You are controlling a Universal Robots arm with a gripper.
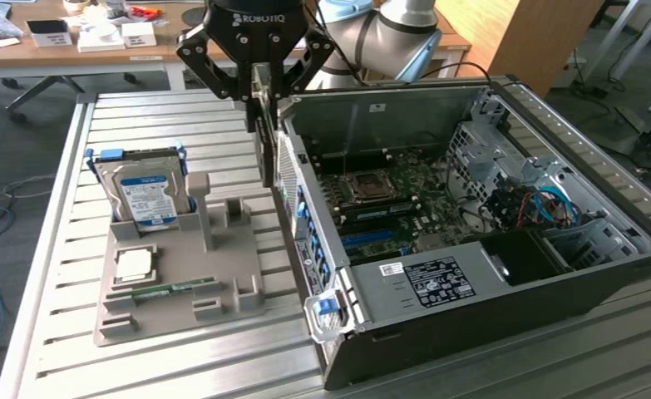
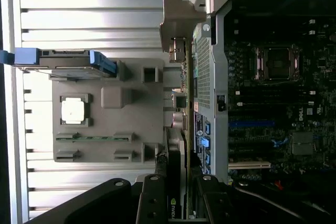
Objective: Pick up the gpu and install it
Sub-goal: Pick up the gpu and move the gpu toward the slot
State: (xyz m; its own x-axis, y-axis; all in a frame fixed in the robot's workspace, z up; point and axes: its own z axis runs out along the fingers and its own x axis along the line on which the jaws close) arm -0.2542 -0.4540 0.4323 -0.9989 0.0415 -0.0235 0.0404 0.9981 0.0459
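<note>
You see the hand pinching the gpu on edge, upper centre of the frame, just outside the open computer case.

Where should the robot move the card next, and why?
Probably sideways, over the case wall and towards the board. The tool grips the gpu upright just outside that wall, not yet over the board.

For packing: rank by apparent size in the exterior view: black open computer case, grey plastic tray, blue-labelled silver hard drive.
1. black open computer case
2. grey plastic tray
3. blue-labelled silver hard drive
</note>
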